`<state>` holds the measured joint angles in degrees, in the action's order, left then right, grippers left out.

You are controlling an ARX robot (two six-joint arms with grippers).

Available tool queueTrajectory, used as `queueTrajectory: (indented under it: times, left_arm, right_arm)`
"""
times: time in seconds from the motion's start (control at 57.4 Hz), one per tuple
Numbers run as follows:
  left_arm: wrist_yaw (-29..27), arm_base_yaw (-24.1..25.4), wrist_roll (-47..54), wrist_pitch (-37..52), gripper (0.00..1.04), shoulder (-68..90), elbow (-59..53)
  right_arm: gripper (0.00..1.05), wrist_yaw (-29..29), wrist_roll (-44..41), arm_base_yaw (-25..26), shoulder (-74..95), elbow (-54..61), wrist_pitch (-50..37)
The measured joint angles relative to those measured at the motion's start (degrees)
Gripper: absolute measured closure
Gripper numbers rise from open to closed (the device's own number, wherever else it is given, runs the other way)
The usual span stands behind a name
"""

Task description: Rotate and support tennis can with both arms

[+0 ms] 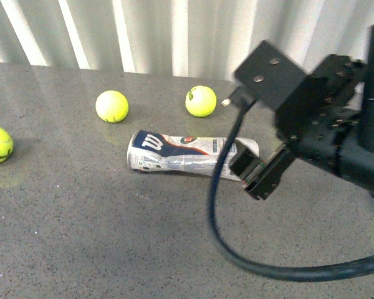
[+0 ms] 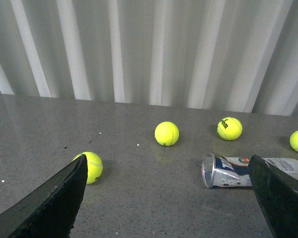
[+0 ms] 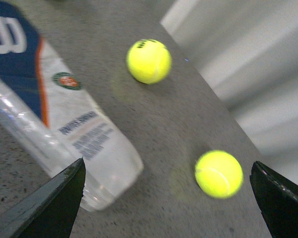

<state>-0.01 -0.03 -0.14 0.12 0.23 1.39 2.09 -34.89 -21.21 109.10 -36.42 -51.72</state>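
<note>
tennis can (image 1: 187, 152) on its side on the surface (image 1: 81, 237), one end just beside right gripper (image 3: 167, 166) | both grippers spread wide, nothing held; left gripper (image 2: 167, 163) well apart from can | advice: right takes that end square, left props the rimmed mouth, rotate slowly so it won't roll | count: 1 can, 4 tennis balls (image 2: 167, 133)

tennis can (image 1: 181, 152) lies flat on the grey table (image 1: 81, 237); right pincer (image 1: 257, 176) at one end.
</note>
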Motion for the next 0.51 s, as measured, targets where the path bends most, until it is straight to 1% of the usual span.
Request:
queueTrajectory:
  times: [0.052,0.087,0.174,0.209,0.296,0.348,0.401,0.47,0.505]
  left_arm:
    - [0.0,0.0,0.0,0.0,0.07,0.0,0.0]
    - [0.0,0.0,0.0,0.0,0.07,0.0,0.0]
    - [0.0,0.0,0.0,0.0,0.07,0.0,0.0]
    - [0.0,0.0,0.0,0.0,0.07,0.0,0.0]
    - [0.0,0.0,0.0,0.0,0.07,0.0,0.0]
    - [0.0,0.0,0.0,0.0,0.07,0.0,0.0]
    - [0.0,0.0,0.0,0.0,0.07,0.0,0.0]
    - [0.0,0.0,0.0,0.0,0.07,0.0,0.0]
    - [0.0,0.0,0.0,0.0,0.07,0.0,0.0]
  right_arm:
    - [0.07,1.4,5.2,3.1,-4.0,2.3,0.3]
    - [0.07,3.4,9.6,6.1,-7.8,3.6,1.5]
    - [0.07,8.4,19.9,14.0,-17.3,5.1,7.1]
    - [0.07,10.4,22.8,16.9,-21.0,5.3,9.4]
    - [0.07,12.7,28.0,22.2,-29.1,5.6,13.6]
    - [0.07,14.5,30.1,24.4,-34.9,5.9,15.3]
    - [0.07,16.0,30.9,25.3,-41.2,6.4,15.8]
    - [0.07,18.3,30.3,24.7,-49.4,7.5,14.9]
    - [0.07,20.3,29.2,23.3,-55.2,8.3,14.8]
